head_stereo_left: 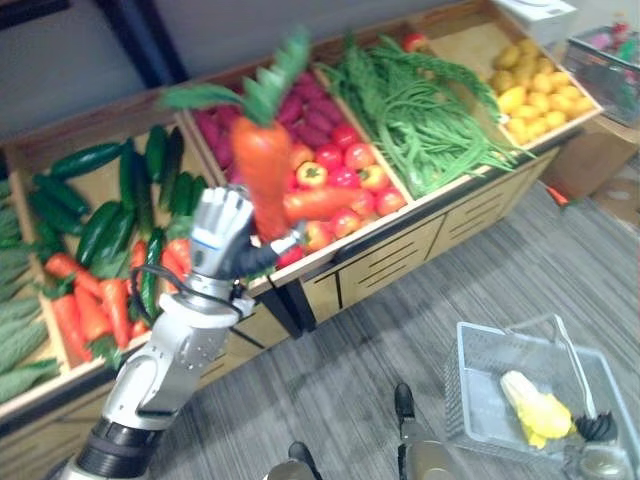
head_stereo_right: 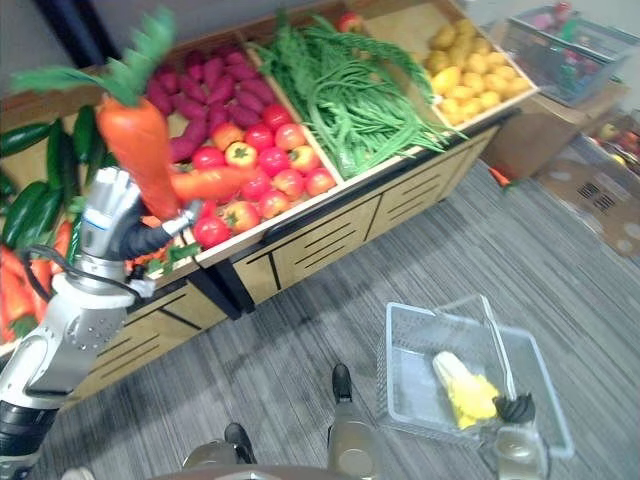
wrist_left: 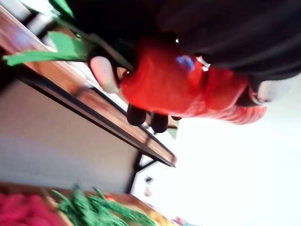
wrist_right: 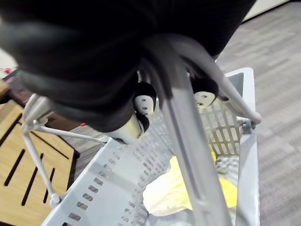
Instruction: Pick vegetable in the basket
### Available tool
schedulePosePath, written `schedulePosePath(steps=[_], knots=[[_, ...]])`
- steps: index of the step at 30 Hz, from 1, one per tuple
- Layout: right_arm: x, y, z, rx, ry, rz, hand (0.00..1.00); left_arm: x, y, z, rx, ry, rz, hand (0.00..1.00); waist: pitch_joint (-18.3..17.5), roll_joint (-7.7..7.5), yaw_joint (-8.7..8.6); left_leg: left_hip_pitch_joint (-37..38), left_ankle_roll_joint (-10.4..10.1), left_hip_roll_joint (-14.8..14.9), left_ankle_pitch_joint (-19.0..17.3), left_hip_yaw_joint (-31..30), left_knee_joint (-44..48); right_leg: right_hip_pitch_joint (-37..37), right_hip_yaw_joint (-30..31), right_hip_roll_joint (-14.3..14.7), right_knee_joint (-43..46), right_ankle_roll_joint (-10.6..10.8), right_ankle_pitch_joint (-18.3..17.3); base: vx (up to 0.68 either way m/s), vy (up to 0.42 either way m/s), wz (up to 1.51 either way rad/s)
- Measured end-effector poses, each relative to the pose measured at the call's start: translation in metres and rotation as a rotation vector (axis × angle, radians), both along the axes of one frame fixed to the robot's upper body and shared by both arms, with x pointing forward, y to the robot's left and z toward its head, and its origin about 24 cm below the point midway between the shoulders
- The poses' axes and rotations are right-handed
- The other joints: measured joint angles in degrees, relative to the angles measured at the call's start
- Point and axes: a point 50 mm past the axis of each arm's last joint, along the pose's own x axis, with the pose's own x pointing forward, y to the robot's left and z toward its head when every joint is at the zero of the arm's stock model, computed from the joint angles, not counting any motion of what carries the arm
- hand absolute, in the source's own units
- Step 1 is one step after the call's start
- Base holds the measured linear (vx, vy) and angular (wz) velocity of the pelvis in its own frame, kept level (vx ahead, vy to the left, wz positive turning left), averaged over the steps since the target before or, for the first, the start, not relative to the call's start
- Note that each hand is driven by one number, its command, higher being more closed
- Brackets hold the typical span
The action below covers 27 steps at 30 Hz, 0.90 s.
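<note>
- Holding two carrots (head_stereo_left: 262,165) up in the left hand (head_stereo_left: 222,228), one upright and one sideways, fingers and thumb curled round the lower part of the upright one's orange body, with its green leafy top pointing up.
- Carrots are in the air over the front of the produce stand (head_stereo_left: 400,250), just above the tomatoes (head_stereo_left: 340,160) and well apart from the basket (head_stereo_left: 470,350).
- Right hand (wrist_right: 94,61) is clamped round the basket handle (wrist_right: 183,141), and the basket sits at near right over the grey floor.
- Basket already has one pale yellow vegetable (head_stereo_left: 535,405) in it, with room beside it.
- Each carrot looks stiff and light, with a smooth, maybe slick skin, and is not fragile.
- It tapers, so it could slide out toward the thin end. The best hold is round the thick middle, higher up than the upright one is held now.
- Leaves look floppy, so they are a poor place to grab.
- Likely next: carry them right and down to the basket, and since they're long, lay them lengthwise.
</note>
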Motion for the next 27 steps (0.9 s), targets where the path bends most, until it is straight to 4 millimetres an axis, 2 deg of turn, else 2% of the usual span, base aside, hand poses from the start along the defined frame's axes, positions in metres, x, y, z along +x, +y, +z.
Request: schedulePosePath(steps=[2,5,9,11,13,15,19,24,27], knots=[[0.012,-0.005,0.016,-0.064,-0.013,0.093,1.0,-0.002,-0.007,-0.007,0.058,0.049,-0.06,1.0,-0.4,0.14,-0.89,1.4,-0.3,0.0,-1.2,2.6,0.9,0.0,2.7,0.6,0.0,0.3,0.1,0.0,0.027,-0.76],[0.032,0.002,0.033,-0.126,-0.032,0.261,1.0,-0.004,-0.017,-0.023,0.128,0.148,-0.134,1.0,-1.0,0.4,-1.47,3.1,-0.5,1.8,-4.0,7.5,4.3,0.0,7.2,2.3,0.1,0.7,0.4,0.01,0.014,-0.86],[0.057,0.021,0.055,-0.198,-0.028,0.525,1.0,-0.003,-0.038,-0.045,0.2,0.276,-0.248,1.0,-1.7,1.22,-2.54,5.4,-1.2,4.9,-8.6,13.5,9.8,0.2,12.2,4.8,0.6,0.9,1.0,0.0,0.028,-0.68],[0.065,0.033,0.062,-0.222,-0.03,0.637,1.0,-0.003,-0.047,-0.048,0.205,0.313,-0.308,1.0,-1.8,1.37,-2.85,6.4,-1.5,5.8,-10.0,16.0,11.3,0.1,13.8,5.8,1.0,0.9,1.0,0.01,0.039,-0.64],[0.068,0.041,0.069,-0.239,-0.044,0.717,1.0,-0.003,-0.059,-0.047,0.238,0.31,-0.363,1.0,-1.9,1.45,-2.63,7.5,-1.7,6.2,-10.4,18.1,11.9,0.1,15.3,6.5,1.1,1.0,1.1,0.03,0.045,-0.48],[0.07,0.051,0.081,-0.262,-0.062,0.817,1.0,-0.006,-0.073,-0.049,0.261,0.331,-0.445,1.0,-2.8,2.53,-2.84,8.1,-2.1,6.6,-10.8,19.7,12.0,-0.1,15.6,7.1,1.1,0.9,1.1,0.04,0.031,-0.27],[0.073,0.068,0.097,-0.309,-0.074,0.984,1.0,-0.013,-0.089,-0.055,0.296,0.383,-0.553,1.0,-4.0,4.48,-2.83,9.8,-3.0,7.7,-11.4,22.9,12.7,-0.1,17.1,8.7,1.4,0.9,1.1,0.05,0.013,-0.3],[0.08,0.081,0.122,-0.385,-0.124,1.115,1.0,-0.02,-0.1,-0.073,0.374,0.476,-0.638,1.0,-5.3,5.02,-2.9,11.8,-4.0,8.2,-11.9,27.2,13.1,-1.0,19.8,10.5,2.5,0.7,0.9,0.02,-0.005,-0.35],[0.082,0.088,0.128,-0.413,-0.122,1.18,1.0,-0.025,-0.105,-0.079,0.416,0.514,-0.684,1.0,-6.4,5.19,-3.9,12.0,-4.5,8.9,-12.3,28.2,13.9,-1.3,20.3,11.2,2.5,0.7,0.9,0.03,-0.01,-0.23]])
